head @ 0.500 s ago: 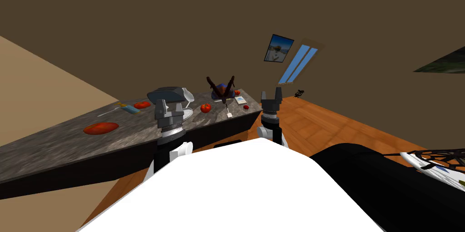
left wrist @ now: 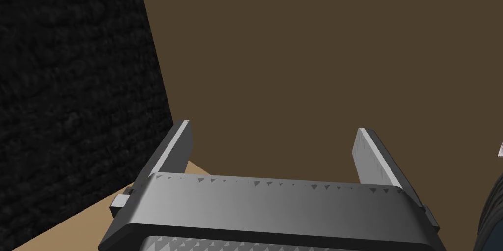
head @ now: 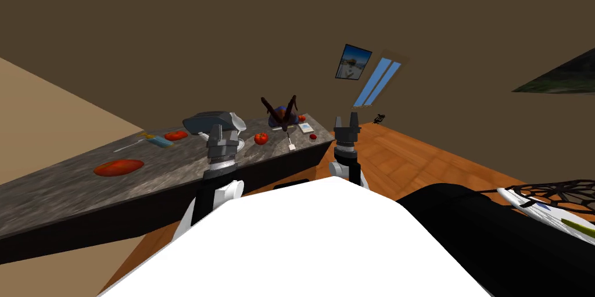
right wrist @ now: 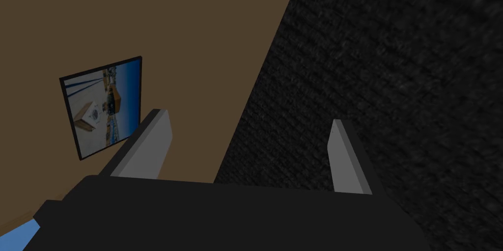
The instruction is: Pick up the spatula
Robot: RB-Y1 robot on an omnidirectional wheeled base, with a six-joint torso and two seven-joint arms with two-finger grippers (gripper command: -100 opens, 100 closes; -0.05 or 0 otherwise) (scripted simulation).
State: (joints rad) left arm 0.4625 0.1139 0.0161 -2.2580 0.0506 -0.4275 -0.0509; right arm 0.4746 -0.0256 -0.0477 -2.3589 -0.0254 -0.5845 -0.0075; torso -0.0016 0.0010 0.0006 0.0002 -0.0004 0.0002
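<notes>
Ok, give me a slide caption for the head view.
Spatula lying on the grey stone counter near a tomato, both arms raised, jaws open.

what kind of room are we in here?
Probably a kitchen: a long mottled grey counter carries a tomato, a dark toaster-like appliance and a small spatula.

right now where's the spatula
In the head view the spatula lies flat on the grey counter near its right end, between the tomato and a small red thing.
</notes>
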